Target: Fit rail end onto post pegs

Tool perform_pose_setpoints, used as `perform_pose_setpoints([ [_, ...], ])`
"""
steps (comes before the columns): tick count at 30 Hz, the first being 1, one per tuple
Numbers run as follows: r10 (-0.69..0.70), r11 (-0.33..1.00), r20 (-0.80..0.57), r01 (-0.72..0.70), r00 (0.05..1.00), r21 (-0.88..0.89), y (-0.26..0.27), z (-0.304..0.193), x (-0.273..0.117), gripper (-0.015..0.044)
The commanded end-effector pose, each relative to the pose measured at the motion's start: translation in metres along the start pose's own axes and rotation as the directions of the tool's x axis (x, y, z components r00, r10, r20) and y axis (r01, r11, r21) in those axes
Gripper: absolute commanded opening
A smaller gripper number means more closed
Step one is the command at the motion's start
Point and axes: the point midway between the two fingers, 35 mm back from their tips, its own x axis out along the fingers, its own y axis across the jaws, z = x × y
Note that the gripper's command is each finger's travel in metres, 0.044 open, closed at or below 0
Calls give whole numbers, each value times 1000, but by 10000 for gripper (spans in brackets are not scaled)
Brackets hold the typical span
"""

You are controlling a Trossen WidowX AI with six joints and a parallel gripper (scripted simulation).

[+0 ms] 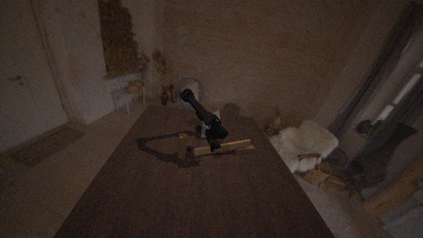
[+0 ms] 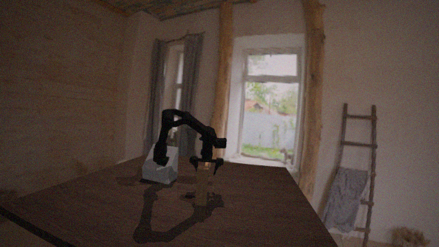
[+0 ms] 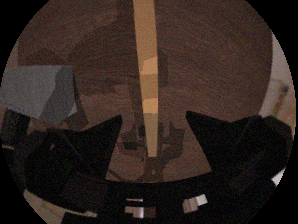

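The wooden rail (image 1: 236,143) (image 2: 206,165) (image 3: 145,30) slopes from the low footboard block (image 1: 252,147) at the right in the top view down to the table near the post. The short wooden post (image 1: 182,143) (image 2: 202,189) stands upright, a small gap from the rail's near end. The pegs are lost in the dark, and the bracket's inside is hidden. My gripper (image 1: 214,147) (image 2: 206,170) (image 3: 154,116) points down over the rail between its near end and its middle. It is open, with one finger on each side of the rail. Nothing is gripped.
The robot's pale grey base block (image 2: 158,171) (image 3: 32,87) stands at the left of the rail in the exterior view and wrist views. The arm casts a dark shadow around the post and near end. The dark wooden table (image 1: 198,198) has its edges well beyond the parts.
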Motion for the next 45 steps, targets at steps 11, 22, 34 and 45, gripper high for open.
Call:
perform_pose_setpoints([
  [11,5,1000,-5,-6,1000,-4,2,0,24,440],
  [22,7,1000,-7,-7,1000,-4,4,0,41,440],
  [34,7,1000,-9,-7,1000,-4,5,0,48,282],
  [45,7,1000,-9,-7,1000,-4,5,0,48,52],
])
